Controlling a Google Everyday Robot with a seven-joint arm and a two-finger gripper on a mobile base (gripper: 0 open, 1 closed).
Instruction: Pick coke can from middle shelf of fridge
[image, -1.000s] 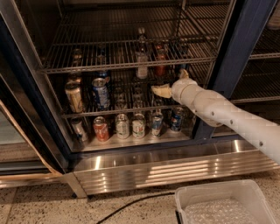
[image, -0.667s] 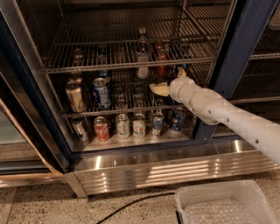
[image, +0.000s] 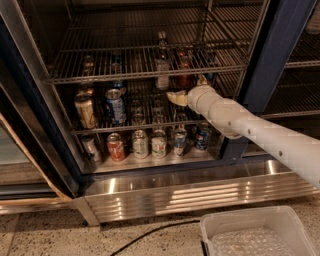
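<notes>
The fridge (image: 272, 60) stands open, with a dark blue frame and wire racks. The coke can (image: 184, 76), red, stands far back on the middle shelf (image: 150, 126) and shows through the wires of the rack above. A clear glass bottle (image: 161, 67) stands just left of it. My gripper (image: 175, 97), cream-coloured at the end of the white arm, reaches in from the right above the middle shelf. It sits just in front of the coke can. I cannot tell whether it touches the can.
A blue can (image: 115, 106) and a tan can (image: 85, 111) stand at the shelf's left. Several cans line the floor below, among them a red-and-white one (image: 116, 147). A ribbed steel base (image: 190, 195), a white bin (image: 257, 232) and a black cable (image: 150, 232) lie in front.
My gripper has moved slightly left and deeper into the fridge, closer to the red can. The cans and bottle have not moved.
</notes>
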